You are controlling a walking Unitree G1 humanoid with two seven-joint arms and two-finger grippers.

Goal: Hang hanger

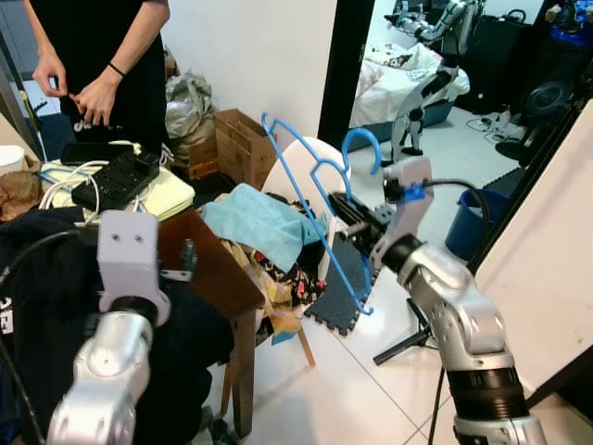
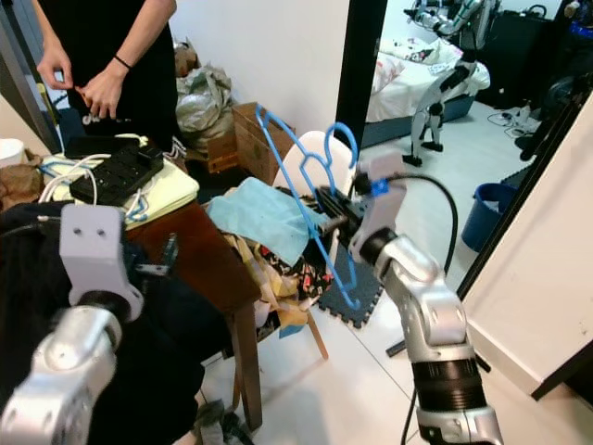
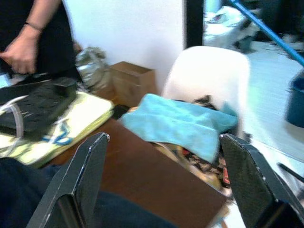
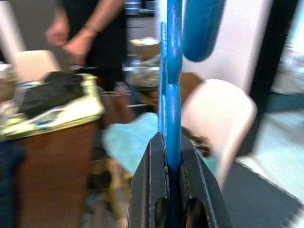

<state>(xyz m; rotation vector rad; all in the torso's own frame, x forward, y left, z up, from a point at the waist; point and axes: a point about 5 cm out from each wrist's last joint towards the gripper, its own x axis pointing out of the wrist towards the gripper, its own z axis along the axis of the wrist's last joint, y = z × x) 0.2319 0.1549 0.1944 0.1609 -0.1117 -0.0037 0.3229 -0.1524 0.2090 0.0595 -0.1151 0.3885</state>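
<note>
Right gripper (image 1: 345,211), fingers clamped flat on the blue hanger (image 1: 310,206), which stands upright out of its grip, hook (image 1: 359,146) above the fingertips and long bar slanting below them. Left gripper (image 3: 161,180), fingers spread wide and holding nothing, over the brown table (image 3: 156,178). Beyond both: turquoise cloth (image 1: 259,222) on a white chair (image 2: 310,158); farther, a person's hands (image 1: 74,88).
</note>
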